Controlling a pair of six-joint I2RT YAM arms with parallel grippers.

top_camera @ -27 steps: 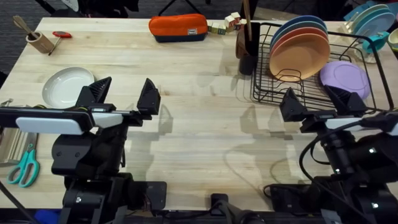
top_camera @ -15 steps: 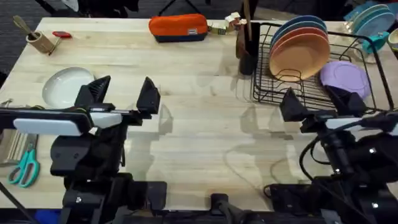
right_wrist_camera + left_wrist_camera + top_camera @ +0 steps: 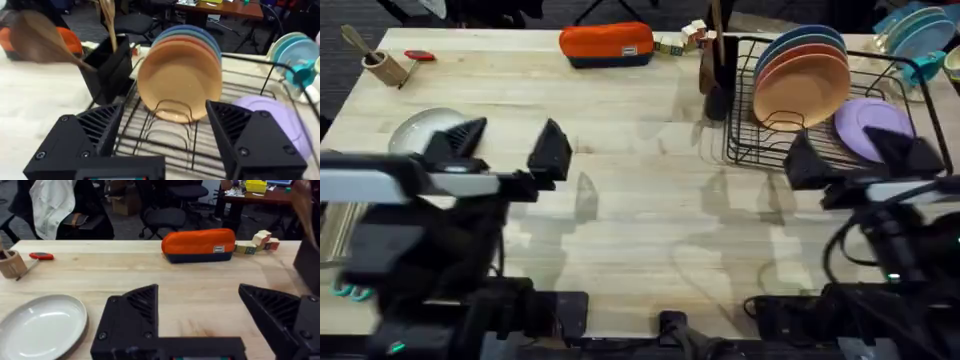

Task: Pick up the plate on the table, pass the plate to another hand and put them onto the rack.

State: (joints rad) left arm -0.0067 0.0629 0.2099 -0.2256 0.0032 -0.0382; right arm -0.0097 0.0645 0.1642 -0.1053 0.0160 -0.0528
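Pale table (image 3: 650,200): one plate (image 3: 42,326) (flat), one rack (image 3: 745,150).

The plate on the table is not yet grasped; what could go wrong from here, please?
1. The plate lies flat on the table, so the open left gripper may slide over its shallow rim instead of gripping it.
2. The rack already holds upright orange and blue plates, and a lilac plate leans at its side; placing another could knock them.
3. The handover may slip, because both grippers, including the right gripper, must hold a smooth rim.
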